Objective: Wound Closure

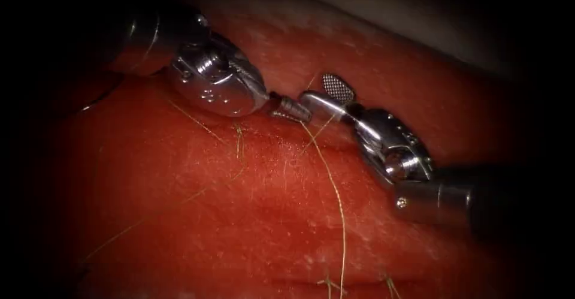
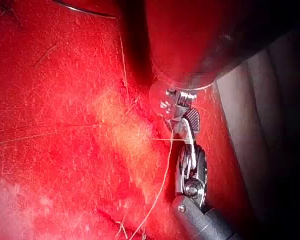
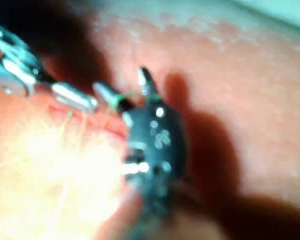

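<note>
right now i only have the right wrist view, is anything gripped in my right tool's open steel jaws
observer: no. In the endoscope view the right tool grips nothing. The thin pale yellow thread just passes between its open jaws.
operator: who holds the thread then
observer: the left tool. Its steel jaws look shut on the thread's upper end, and from there it trails down over the red tissue.
operator: and the needle
observer: what looks like the thin dark curved needle lies on the tissue in the left wrist view, free of both tools. I can't tell if it is in the tissue.
</note>
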Action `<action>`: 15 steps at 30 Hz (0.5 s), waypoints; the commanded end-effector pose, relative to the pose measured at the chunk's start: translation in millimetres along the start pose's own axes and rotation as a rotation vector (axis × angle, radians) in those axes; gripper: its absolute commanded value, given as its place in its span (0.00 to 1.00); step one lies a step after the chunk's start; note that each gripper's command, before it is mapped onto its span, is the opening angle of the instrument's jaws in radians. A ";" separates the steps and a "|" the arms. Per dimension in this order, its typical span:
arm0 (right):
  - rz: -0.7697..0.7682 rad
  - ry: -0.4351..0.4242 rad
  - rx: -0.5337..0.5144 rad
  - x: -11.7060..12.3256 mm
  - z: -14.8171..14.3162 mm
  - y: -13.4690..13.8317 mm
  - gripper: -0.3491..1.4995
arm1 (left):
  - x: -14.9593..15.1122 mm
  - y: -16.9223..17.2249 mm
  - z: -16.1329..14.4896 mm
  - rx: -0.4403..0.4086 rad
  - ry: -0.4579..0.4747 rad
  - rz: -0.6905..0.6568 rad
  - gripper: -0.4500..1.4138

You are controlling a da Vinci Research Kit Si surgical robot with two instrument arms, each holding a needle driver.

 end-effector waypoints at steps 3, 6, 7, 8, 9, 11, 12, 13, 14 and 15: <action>0.001 -0.009 -0.025 -0.7 1.1 0.2 0.73 | -0.3 0.1 0.9 0.000 0.000 0.000 0.05; 0.008 0.009 -0.042 -0.8 1.6 0.5 0.75 | -0.4 0.0 1.0 0.000 0.000 -0.001 0.05; 0.008 0.011 -0.044 -0.8 1.8 0.6 0.75 | -0.4 0.0 1.0 0.000 0.000 -0.001 0.05; 0.008 0.011 -0.045 -0.7 1.9 0.7 0.75 | -0.4 0.0 1.0 0.000 0.000 -0.001 0.05; 0.008 0.013 -0.047 -0.6 2.3 0.7 0.75 | -0.4 0.0 1.0 0.000 0.000 -0.001 0.05; 0.009 0.014 -0.049 -0.5 2.4 0.7 0.76 | -0.4 0.0 0.9 0.000 0.000 -0.001 0.05; 0.010 0.015 -0.043 -0.5 2.6 0.5 0.75 | -0.4 0.0 0.9 0.003 0.002 -0.001 0.05; 0.011 0.018 -0.042 -0.4 2.6 0.4 0.74 | -0.4 0.0 0.9 0.003 0.002 -0.001 0.05; 0.012 0.020 -0.041 -0.4 2.6 0.3 0.73 | -0.4 0.0 0.9 0.003 0.002 -0.001 0.05; 0.013 0.008 -0.030 -0.5 2.5 -0.1 0.60 | -0.4 0.0 0.9 0.003 0.002 -0.001 0.05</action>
